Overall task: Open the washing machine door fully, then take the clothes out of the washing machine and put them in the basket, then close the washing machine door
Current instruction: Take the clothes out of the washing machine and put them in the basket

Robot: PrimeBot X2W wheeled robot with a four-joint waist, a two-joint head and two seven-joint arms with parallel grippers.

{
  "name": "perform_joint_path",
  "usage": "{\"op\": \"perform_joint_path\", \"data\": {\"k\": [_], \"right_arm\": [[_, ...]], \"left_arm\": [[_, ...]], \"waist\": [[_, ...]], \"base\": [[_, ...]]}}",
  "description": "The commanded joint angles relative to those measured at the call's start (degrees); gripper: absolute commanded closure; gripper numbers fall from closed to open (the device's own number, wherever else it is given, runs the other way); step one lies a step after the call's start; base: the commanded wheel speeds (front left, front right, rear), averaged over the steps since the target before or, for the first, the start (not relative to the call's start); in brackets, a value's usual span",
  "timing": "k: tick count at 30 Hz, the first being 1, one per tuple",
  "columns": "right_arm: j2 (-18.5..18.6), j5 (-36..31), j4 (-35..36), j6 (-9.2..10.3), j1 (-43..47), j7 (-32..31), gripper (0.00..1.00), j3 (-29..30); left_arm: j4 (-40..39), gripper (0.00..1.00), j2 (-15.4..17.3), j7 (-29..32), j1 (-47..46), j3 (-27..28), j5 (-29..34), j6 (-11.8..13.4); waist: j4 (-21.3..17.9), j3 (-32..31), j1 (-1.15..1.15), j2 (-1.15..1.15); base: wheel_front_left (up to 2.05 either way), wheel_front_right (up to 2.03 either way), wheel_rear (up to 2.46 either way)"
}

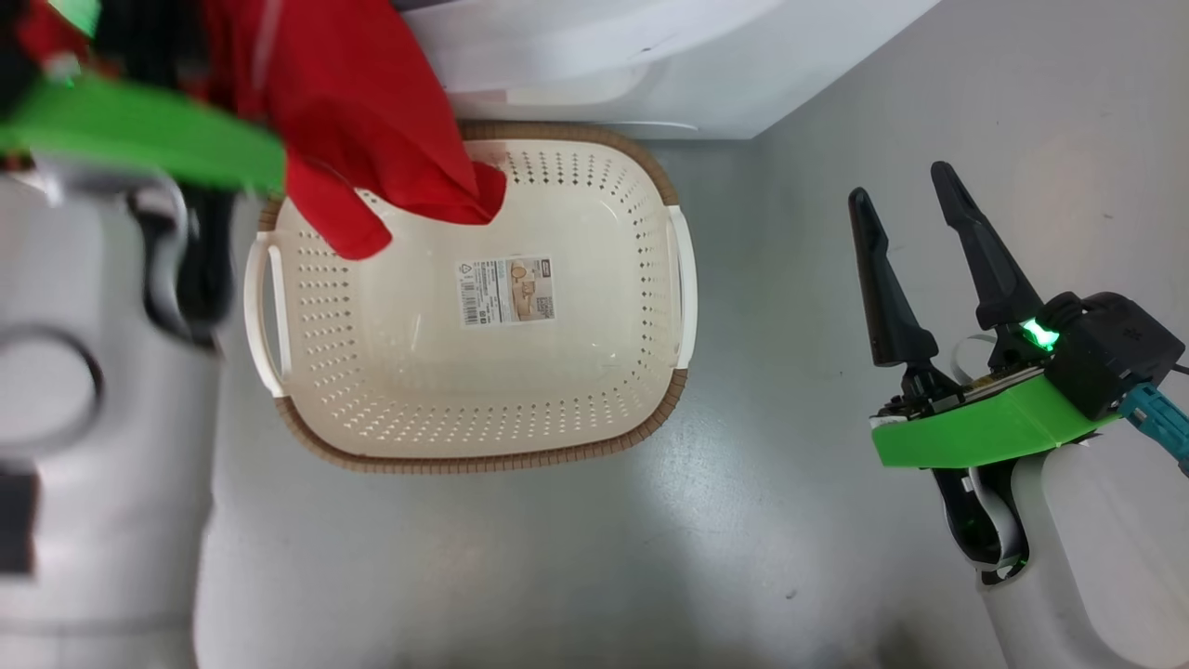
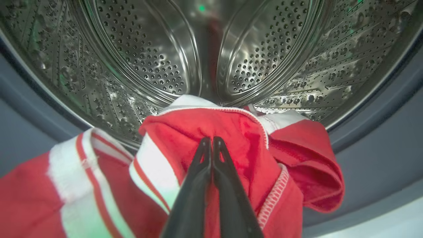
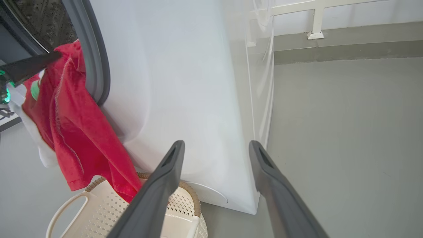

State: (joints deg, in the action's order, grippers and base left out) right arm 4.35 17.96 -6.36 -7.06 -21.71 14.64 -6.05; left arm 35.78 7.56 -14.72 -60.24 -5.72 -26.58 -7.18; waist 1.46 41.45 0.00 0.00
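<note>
My left gripper [image 2: 211, 140] is shut on the clothes [image 2: 238, 142], a red jersey with white trim, at the mouth of the washing machine [image 3: 185, 82]. The steel drum [image 2: 138, 53] lies just behind the cloth. The clothes [image 1: 372, 121] hang down from the opening over the far left corner of the basket [image 1: 594, 409], whose cream floor is bare apart from its label. The clothes [image 3: 79, 132] drape past the grey gasket [image 3: 96, 66] down to the basket [image 3: 99, 211]. My right gripper [image 1: 906, 190] stands open over the floor to the right of the basket, holding nothing. The washing machine door is out of view.
The washing machine's white front [image 1: 594, 65] stands directly behind the basket. Grey floor [image 1: 762, 520] spreads in front and to the right. A clear plastic sheet [image 3: 261, 66] hangs at the machine's right corner. A white rail [image 3: 317, 16] runs along the far wall.
</note>
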Motion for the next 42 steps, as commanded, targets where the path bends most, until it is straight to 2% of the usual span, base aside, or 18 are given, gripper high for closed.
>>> {"op": "perform_joint_path", "data": {"k": [1,4,8,16,26,32,42], "right_arm": [[-0.09,-0.19,1.43,-0.43,1.2,0.36,0.0,-1.06],[-0.09,-0.14,1.3,-0.43,1.4,0.36,0.0,-1.22],[-0.14,-0.05,1.17,-0.43,1.56,0.36,0.0,-1.57],[-0.19,0.1,0.98,-0.43,1.62,0.36,0.0,-2.0],[-0.41,0.22,1.19,-0.43,1.38,0.36,0.0,-2.59],[-0.63,0.37,1.4,-0.43,0.89,0.36,0.0,-2.6],[-1.04,0.31,1.91,-0.43,-0.32,0.36,0.0,-2.6]], "left_arm": [[-6.37,1.0,1.15,-0.27,5.59,2.98,2.14,-0.3],[-14.08,1.0,-0.51,-0.27,11.94,5.12,4.84,-0.31],[-21.31,1.0,-2.1,-0.27,19.56,5.18,7.24,-0.31],[-22.02,1.0,-3.37,-0.28,27.99,2.98,6.43,-0.31],[-14.86,1.0,-3.7,-0.28,29.97,1.19,6.13,-0.31],[-7.11,1.0,-3.09,-0.28,28.49,-0.86,6.24,-0.31],[7.28,1.0,-2.54,-0.28,22.74,-5.01,2.88,-0.31]], "waist": [[0.16,-0.4,0.0,0.0],[0.25,-0.83,0.0,0.0],[0.12,-1.22,0.0,0.0],[-0.31,-1.52,0.0,0.0],[-1.43,-0.38,0.0,0.0],[-2.68,1.07,0.0,0.0],[-4.0,4.3,0.0,0.0]], "base": [[0.0,0.0,0.0],[0.0,0.0,0.0],[0.0,0.0,0.0],[0.0,0.0,0.0],[0.0,0.0,0.0],[0.0,0.0,0.0],[0.0,0.0,0.0]]}}
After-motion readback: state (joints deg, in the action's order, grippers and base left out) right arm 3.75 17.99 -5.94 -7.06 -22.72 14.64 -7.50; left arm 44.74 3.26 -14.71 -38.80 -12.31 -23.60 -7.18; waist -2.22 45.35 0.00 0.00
